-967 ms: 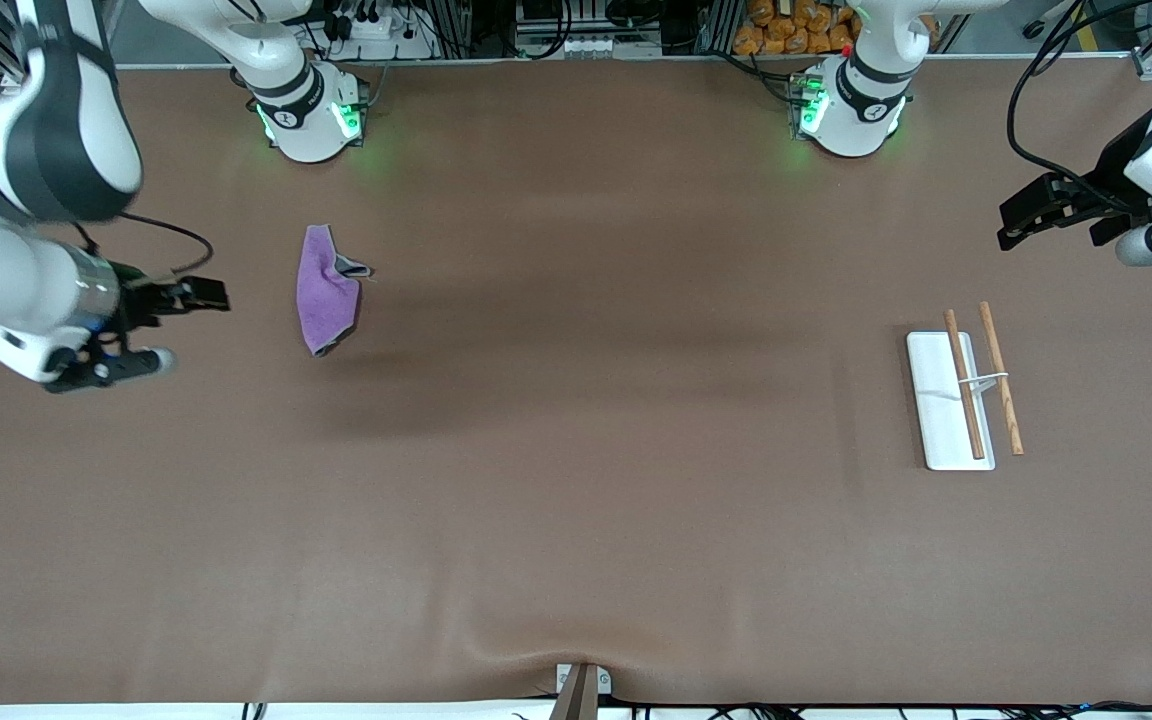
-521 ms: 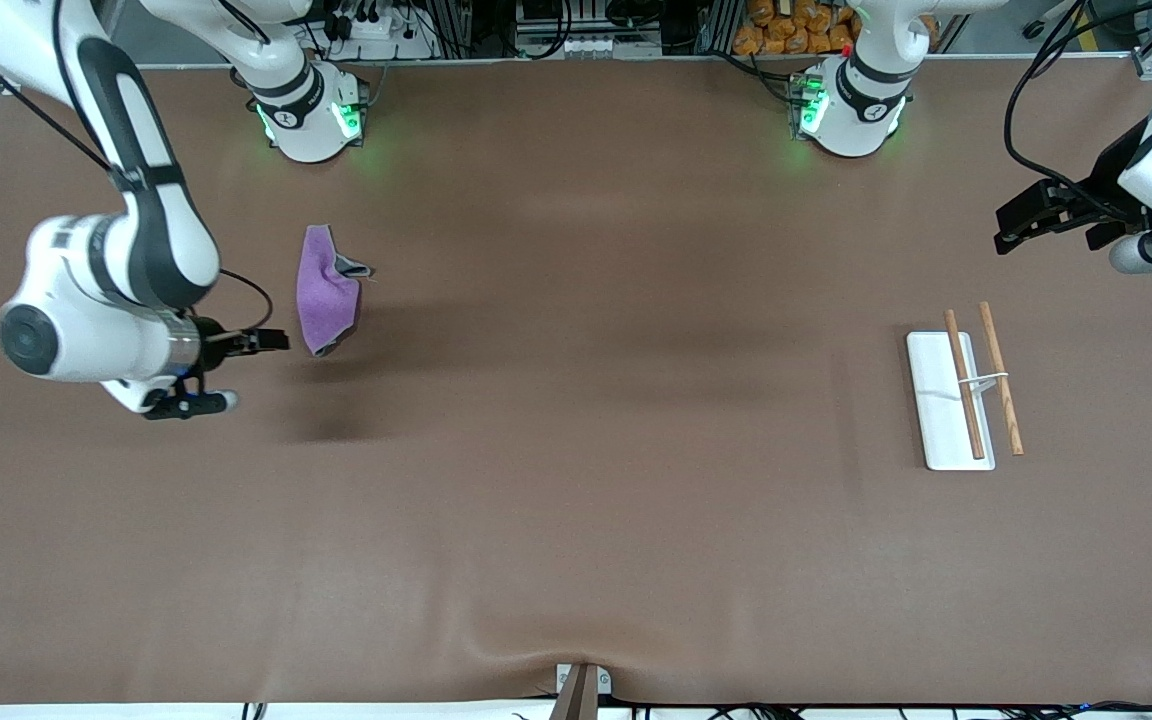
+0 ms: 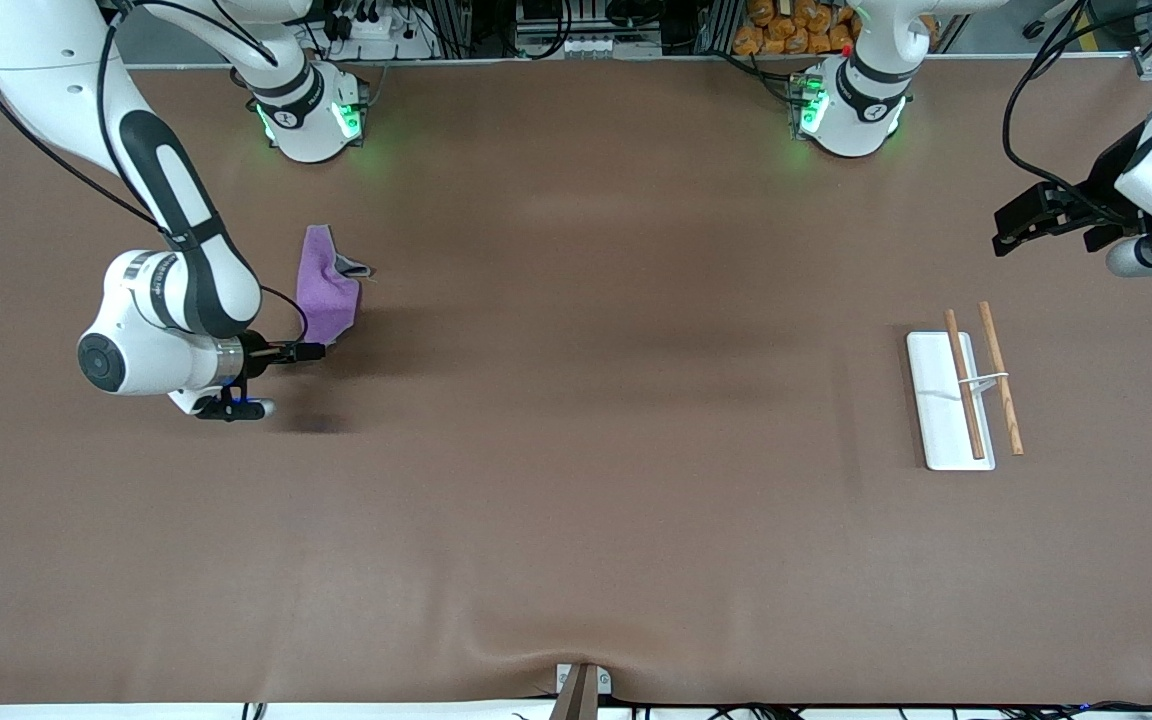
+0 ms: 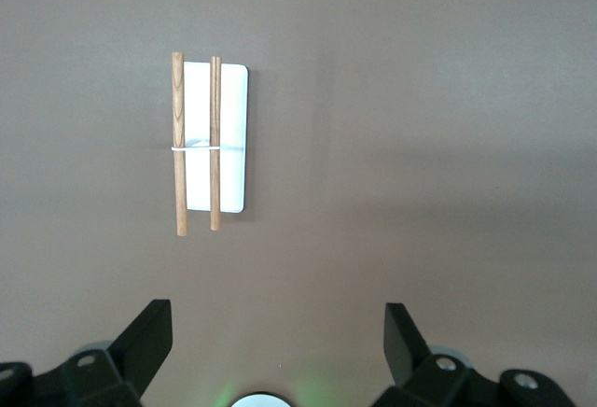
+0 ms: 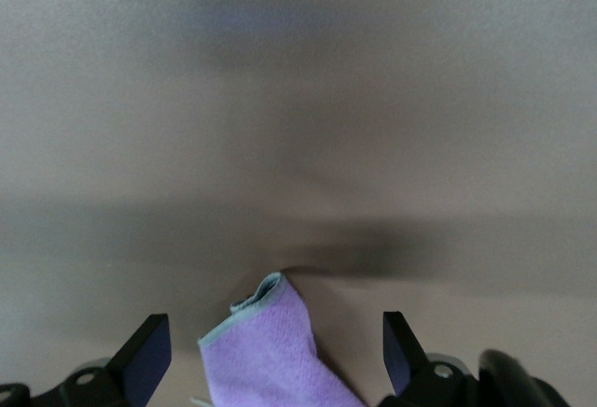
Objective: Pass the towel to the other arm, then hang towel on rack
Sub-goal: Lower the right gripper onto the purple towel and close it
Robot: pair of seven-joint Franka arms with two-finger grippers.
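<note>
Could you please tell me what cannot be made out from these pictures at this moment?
- Towel: its end nearest the front camera is covered by the right gripper in the front view; the right wrist view's edge cuts off all but one corner.
- Whether that gripper touches the towel: not visible in either view.
- Left gripper: waits open over the table, finger bases cropped in the left wrist view.

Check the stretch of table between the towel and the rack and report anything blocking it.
Nothing visible blocks it. The towel lies toward the right arm's end with the right end effector open at its near corner. Only bare brown table separates it from the rack, over which the left end effector waits open.
</note>
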